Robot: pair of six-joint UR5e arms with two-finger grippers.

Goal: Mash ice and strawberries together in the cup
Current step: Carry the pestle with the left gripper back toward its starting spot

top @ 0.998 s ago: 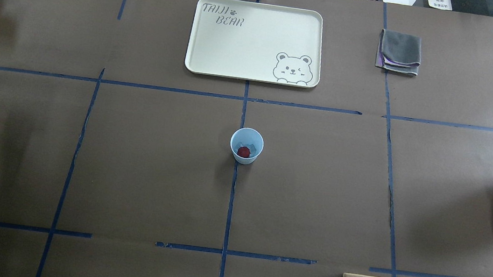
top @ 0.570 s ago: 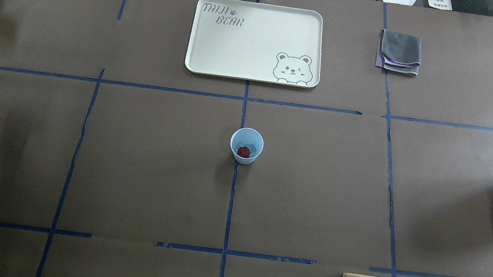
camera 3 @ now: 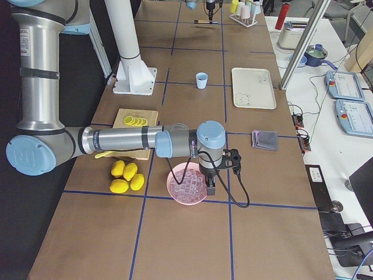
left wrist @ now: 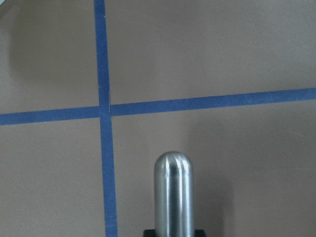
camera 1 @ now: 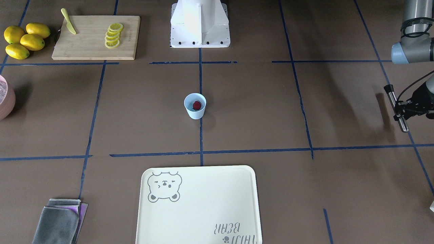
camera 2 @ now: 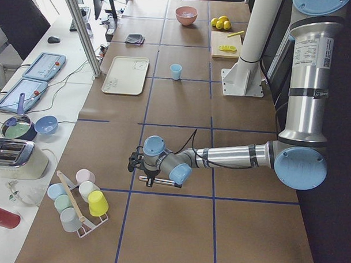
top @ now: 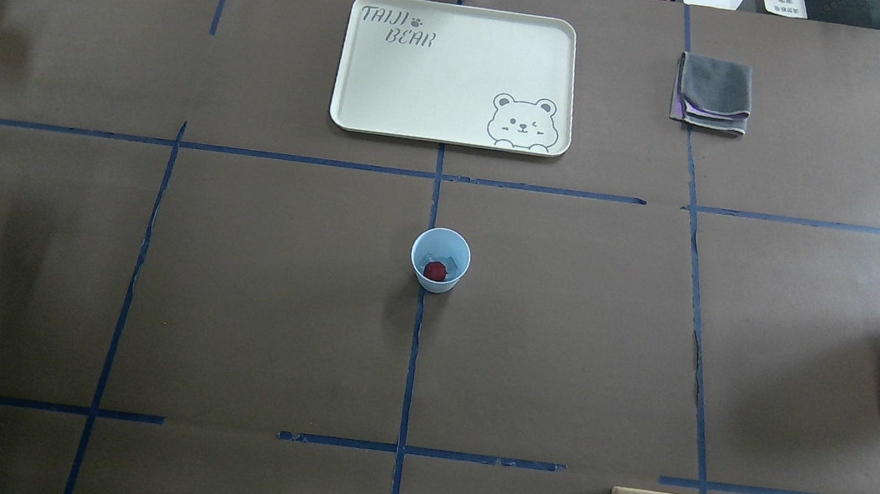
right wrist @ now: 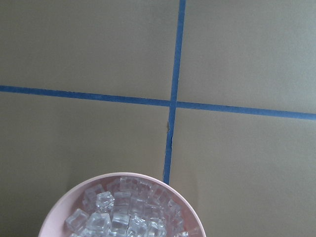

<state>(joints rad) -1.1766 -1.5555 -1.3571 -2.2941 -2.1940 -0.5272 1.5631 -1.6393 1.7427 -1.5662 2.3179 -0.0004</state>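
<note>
The light-blue cup (top: 440,260) stands upright at the table's centre on a blue tape line, also seen from the front (camera 1: 195,106). One dark-red strawberry (top: 435,271) lies inside it beside a pale piece of ice (top: 451,264). My left gripper (camera 1: 399,110) hovers far out at the table's left end, shut on a metal rod (left wrist: 173,192) with a rounded tip, held level over the paper. My right gripper (camera 3: 210,188) hangs over the pink bowl (right wrist: 123,207) full of ice cubes; I cannot tell whether it is open or shut.
A cream bear tray (top: 455,73) lies beyond the cup, and a folded grey cloth (top: 714,92) sits at the far right. A cutting board (camera 1: 96,36) with lemon slices, a knife and whole lemons (camera 1: 23,39) lies near the robot base (camera 1: 200,23). A cup rack (camera 2: 78,200) stands at the left end.
The sliver of the metal rod at the overhead view's left edge has slipped slightly further left. The cup and strawberry have not moved.
</note>
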